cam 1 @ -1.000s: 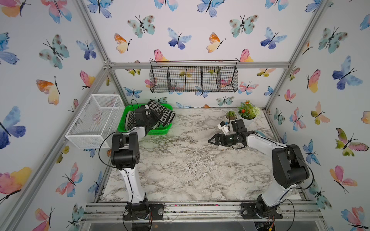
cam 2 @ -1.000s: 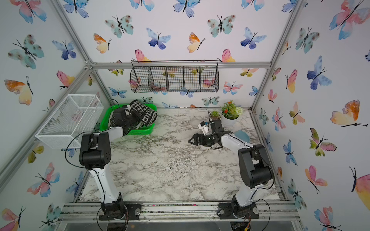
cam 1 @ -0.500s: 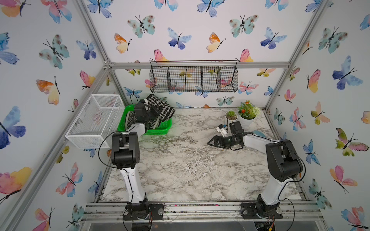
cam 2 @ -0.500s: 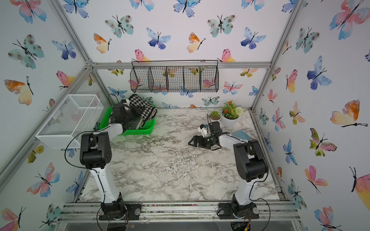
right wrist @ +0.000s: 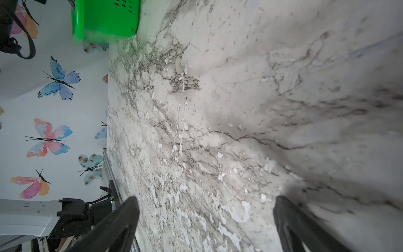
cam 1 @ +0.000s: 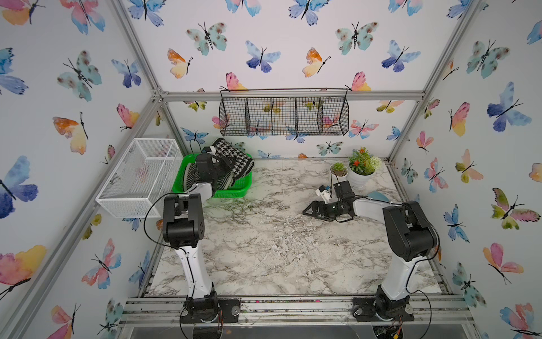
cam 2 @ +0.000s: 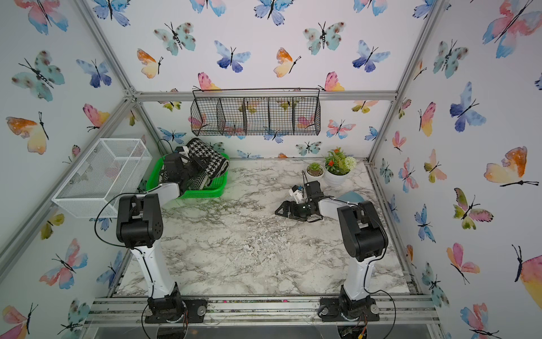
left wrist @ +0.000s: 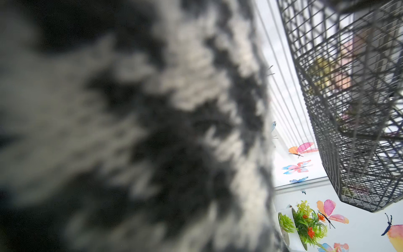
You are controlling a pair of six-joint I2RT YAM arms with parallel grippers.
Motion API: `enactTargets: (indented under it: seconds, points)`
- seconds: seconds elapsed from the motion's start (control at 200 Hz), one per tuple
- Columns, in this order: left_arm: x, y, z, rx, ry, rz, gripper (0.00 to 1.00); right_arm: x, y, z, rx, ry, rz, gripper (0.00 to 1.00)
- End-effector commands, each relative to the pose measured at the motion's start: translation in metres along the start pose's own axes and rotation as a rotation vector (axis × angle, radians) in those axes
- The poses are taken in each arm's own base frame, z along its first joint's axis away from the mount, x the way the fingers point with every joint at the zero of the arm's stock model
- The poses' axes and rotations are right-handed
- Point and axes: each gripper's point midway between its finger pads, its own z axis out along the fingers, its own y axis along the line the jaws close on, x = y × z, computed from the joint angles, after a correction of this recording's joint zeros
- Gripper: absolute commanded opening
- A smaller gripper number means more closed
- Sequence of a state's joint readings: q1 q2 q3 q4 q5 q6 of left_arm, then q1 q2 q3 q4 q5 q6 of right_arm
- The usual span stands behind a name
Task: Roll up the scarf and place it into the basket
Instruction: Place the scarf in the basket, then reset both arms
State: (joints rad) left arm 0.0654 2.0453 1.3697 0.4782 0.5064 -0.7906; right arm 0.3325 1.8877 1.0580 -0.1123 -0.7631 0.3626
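Marble tabletop [cam 1: 264, 249]; left claw [cam 1: 224, 167] grips knitted houndstooth scarf [cam 1: 239, 158] over lattice basket [cam 1: 234, 192]; right claw [right wrist: 205, 205] released.

Knitted cloth on the scarf [left wrist: 130, 131]: black-and-white houndstooth with a fuzzy matt nap, and single stitches show in the left wrist view. The basket [right wrist: 104, 21] is bright green moulded plastic, smooth and slightly glossy, with slotted walls. The table [cam 1: 264, 249] has a marble-print top with a satin finish. Its top layer is flaked off in small white patches near the middle, which look rough. The box [cam 1: 132, 182] is fine metal mesh, coated white and matt. The rack [cam 1: 281, 117] is black-coated wire. The frame rails [cam 1: 293, 95] are bare silvery metal with a dull sheen. The walls [cam 1: 293, 44] carry a smooth matt print. The pots [cam 1: 359, 179] are white and glossy.
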Motion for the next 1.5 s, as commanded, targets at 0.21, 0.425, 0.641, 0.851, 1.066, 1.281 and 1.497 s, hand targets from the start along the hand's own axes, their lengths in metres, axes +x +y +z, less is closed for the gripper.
enactTargets:
  seconds: [0.21,0.425,0.641,0.851,1.066,1.281,1.497]
  points:
    - [0.049,0.074,-0.019,-0.208,0.033,-0.139,0.0,-0.005,0.003,0.002,-0.031,0.001,0.006,0.98]
    - [0.055,0.092,-0.026,-0.361,0.08,-0.2,0.0,-0.013,0.001,0.002,-0.003,-0.011,-0.003,0.98]
    - [0.043,0.057,-0.055,-0.414,0.071,-0.152,0.99,-0.024,-0.001,-0.005,0.059,-0.037,-0.045,0.98]
    - [0.047,0.026,-0.113,-0.518,0.105,-0.151,0.98,-0.034,0.001,-0.01,0.084,-0.056,-0.082,0.98]
    - [0.048,-0.014,-0.17,-0.471,0.028,-0.043,0.98,-0.05,-0.012,-0.021,0.212,-0.114,-0.123,0.98]
    - [0.05,-0.008,-0.232,-0.552,-0.114,0.134,0.98,-0.081,-0.041,-0.078,0.503,-0.343,-0.166,0.98]
    - [0.065,0.046,-0.253,-0.634,-0.298,0.397,0.98,-0.074,-0.084,-0.168,0.853,-0.636,-0.228,0.98]
